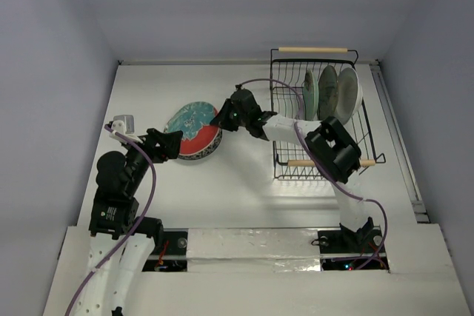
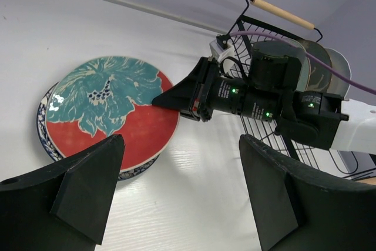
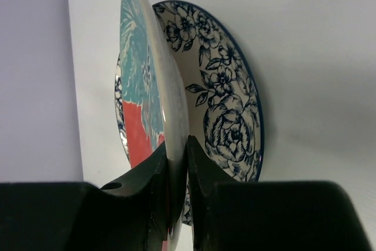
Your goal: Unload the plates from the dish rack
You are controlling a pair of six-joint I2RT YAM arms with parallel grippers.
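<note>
Red-and-teal plate [image 1: 194,122] lies face up on a blue-floral-rimmed white plate [image 1: 195,155], left of centre in the top view, on the white bench [image 1: 237,194]. The two are stacked, with the lower plate's dark patterned rim showing along the stack's near and left edges.

The right arm [image 1: 337,149] reaches from the lower right across the front of the dish rack [image 1: 368,135] to the stack's right side. The right jaws are closed on the rim of the red-and-teal plate: in the right wrist view the thin edge of the plate sits between the two dark fingers [image 3: 154,192], one on each face. At that gripped edge it stands a little away from the floral plate beneath.

The left arm [image 1: 115,183] is at the lower left, and the left jaws stand wide open with nothing between them, just beside the stack's lower left edge.

The black wire rack sits at the upper right, with wooden handles [image 1: 313,50] at its far and near ends. Three plates stand on edge in its far half: a pale green one [image 1: 309,94], a grey-brown one [image 1: 327,92] and a white one [image 1: 349,94], side by side.
</note>
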